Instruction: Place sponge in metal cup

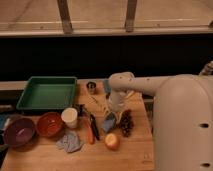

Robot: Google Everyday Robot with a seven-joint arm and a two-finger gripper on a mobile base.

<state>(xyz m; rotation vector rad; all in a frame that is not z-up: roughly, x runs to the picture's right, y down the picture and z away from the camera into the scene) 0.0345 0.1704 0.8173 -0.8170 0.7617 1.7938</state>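
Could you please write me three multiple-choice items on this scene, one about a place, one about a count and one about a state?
1. Where does the metal cup stand relative to the green tray?
A. Inside it
B. On the table just outside it, on the arm's side
C. On top of its rim

2. How many bowls are on the table?
A. One
B. Two
C. Four

3. How is the gripper?
A. Shut on the sponge
B. Open, high above the table
C. Inside the metal cup

Answers:
1 B: the cup stands on bare wood beside the tray, which is empty.
2 B: only a red-orange bowl and a purple bowl show, side by side.
3 A: the arm holds the sponge, which is just off the table and is not in the cup.
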